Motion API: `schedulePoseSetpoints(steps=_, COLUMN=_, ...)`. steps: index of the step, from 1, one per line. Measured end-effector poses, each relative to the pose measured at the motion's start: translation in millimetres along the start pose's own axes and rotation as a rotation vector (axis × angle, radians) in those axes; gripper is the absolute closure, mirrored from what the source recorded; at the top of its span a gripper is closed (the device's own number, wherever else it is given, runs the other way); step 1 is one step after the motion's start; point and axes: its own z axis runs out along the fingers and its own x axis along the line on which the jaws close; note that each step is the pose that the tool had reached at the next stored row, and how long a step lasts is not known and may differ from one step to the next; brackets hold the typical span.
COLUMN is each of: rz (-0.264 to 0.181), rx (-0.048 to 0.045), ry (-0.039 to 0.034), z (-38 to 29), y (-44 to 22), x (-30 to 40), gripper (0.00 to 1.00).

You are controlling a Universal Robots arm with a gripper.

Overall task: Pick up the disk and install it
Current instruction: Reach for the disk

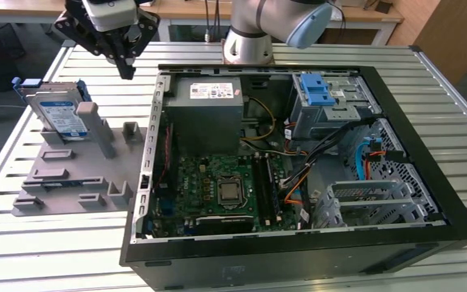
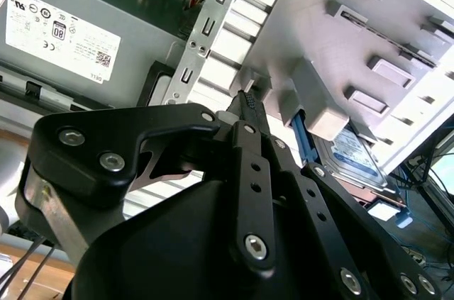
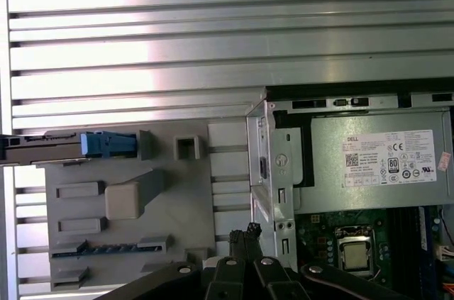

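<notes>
The disk (image 1: 59, 115), a silver drive with a white-and-blue label and a blue frame, leans upright in a slot at the far end of a grey fixture plate (image 1: 63, 176), to the exterior view's left of the open computer case (image 1: 298, 255). My gripper (image 1: 126, 72) hangs above the table between the disk and the case's far corner, fingers shut and holding nothing. Both wrist views show the closed fingertips (image 2: 246, 99) (image 3: 245, 231) over the gap between fixture and case. The disk (image 2: 351, 151) appears behind a grey post, and edge-on (image 3: 42, 147) in the first wrist view.
Inside the case are a grey power-supply box (image 1: 209, 109), the motherboard (image 1: 217, 188), loose cables (image 1: 298, 158) and a drive bay with a blue bracket (image 1: 318, 91). The fixture carries one upright post and several low slotted holders. Everything rests on a slatted metal table (image 1: 55, 261).
</notes>
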Motion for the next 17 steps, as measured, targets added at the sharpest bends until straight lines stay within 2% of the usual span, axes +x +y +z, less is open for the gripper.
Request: schedulePoseSetpoints(steps=17, rz=0.000, rx=-0.0001, ry=0.0000, z=-0.1, y=-0.3, x=4.2, gripper=0.89)
